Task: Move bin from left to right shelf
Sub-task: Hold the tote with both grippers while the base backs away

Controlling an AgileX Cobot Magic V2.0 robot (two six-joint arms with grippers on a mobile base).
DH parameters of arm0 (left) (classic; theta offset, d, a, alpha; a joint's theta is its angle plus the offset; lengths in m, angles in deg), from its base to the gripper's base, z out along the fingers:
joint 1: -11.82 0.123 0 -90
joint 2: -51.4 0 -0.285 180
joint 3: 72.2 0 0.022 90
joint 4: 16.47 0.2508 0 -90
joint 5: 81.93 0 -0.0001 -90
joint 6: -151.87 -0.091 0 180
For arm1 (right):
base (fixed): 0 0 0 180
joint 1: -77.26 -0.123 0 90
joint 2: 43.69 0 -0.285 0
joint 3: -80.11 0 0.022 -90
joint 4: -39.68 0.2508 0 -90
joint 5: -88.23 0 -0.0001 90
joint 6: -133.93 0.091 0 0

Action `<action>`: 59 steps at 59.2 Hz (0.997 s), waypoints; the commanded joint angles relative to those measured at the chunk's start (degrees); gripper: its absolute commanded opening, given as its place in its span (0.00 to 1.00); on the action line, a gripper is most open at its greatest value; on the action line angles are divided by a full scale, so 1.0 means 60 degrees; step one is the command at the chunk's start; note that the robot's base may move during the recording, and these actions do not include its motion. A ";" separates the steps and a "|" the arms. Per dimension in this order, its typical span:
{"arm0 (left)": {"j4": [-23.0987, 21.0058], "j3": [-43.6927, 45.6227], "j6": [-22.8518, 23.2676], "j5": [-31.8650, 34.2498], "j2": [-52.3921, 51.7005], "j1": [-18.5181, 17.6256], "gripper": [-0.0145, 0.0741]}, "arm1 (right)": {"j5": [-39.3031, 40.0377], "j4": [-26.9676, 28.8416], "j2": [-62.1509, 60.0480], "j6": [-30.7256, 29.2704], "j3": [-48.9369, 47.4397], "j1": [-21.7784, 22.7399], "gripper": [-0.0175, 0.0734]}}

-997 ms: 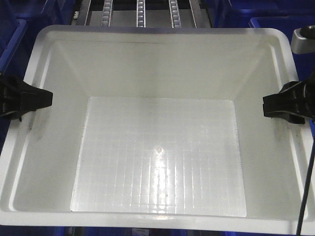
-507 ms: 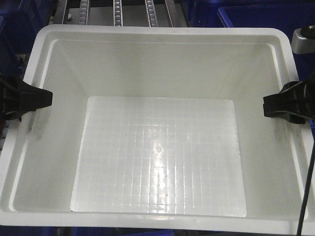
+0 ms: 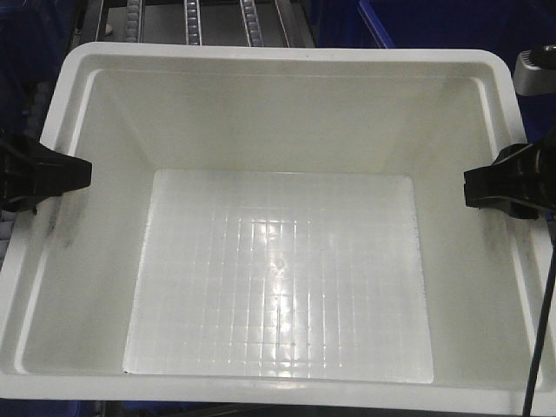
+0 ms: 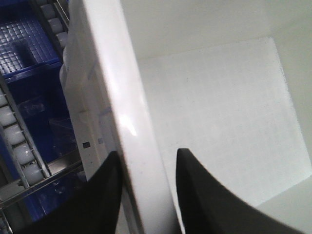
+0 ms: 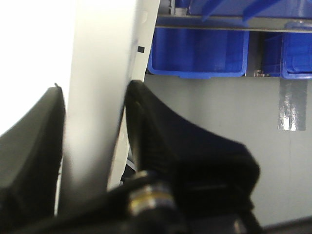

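The white bin [image 3: 278, 54] fills the front view, empty, its gridded floor bare. My left gripper [image 3: 74, 174] is shut over the bin's left rim, and the left wrist view shows the two black fingers [image 4: 146, 161] pinching that thick rim [image 4: 117, 92] from both sides. On the opposite side my right gripper [image 3: 479, 187] is shut on the right rim, which runs between its fingers [image 5: 95, 92] in the right wrist view as a white wall [image 5: 102, 44]. Grey rails with white rollers [image 3: 191, 22] show past the far rim; I cannot tell whether they belong to the right shelf.
Dark blue crates [image 3: 434, 22] stand beyond the far right corner, and others [image 5: 197, 48] sit on a grey shelf. Roller rails [image 4: 19, 141] and a blue crate [image 4: 24, 44] lie below the bin's left side. A black cable [image 3: 543, 347] hangs at the right.
The roller rails and blue crates behind the bin have slid leftward in the front view. Bin and both grippers keep the same place in the frame, still clamped.
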 commanded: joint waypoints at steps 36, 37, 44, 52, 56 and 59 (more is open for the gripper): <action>-0.1101 0.0465 -0.0392 0.0465 -0.0248 -0.0112 0.16 | 0.1101 0.0757 -0.0282 -0.0319 -0.0427 -0.0074 0.19; -0.1101 0.0465 -0.0392 0.0465 -0.0248 -0.0112 0.16 | 0.1101 0.0757 -0.0282 -0.0319 -0.0427 -0.0074 0.19; -0.1101 0.0465 -0.0392 0.0465 -0.0248 -0.0112 0.16 | 0.1101 0.0757 -0.0282 -0.0319 -0.0427 -0.0074 0.19; -0.1101 0.0465 -0.0392 0.0465 -0.0248 -0.0112 0.16 | 0.1101 0.0757 -0.0282 -0.0319 -0.0427 -0.0074 0.19; -0.1101 0.0465 -0.0392 0.0465 -0.0248 -0.0112 0.16 | 0.1101 0.0757 -0.0282 -0.0319 -0.0427 -0.0074 0.19; -0.1101 0.0465 -0.0392 0.0465 -0.0248 -0.0112 0.16 | 0.1101 0.0757 -0.0282 -0.0319 -0.0427 -0.0074 0.19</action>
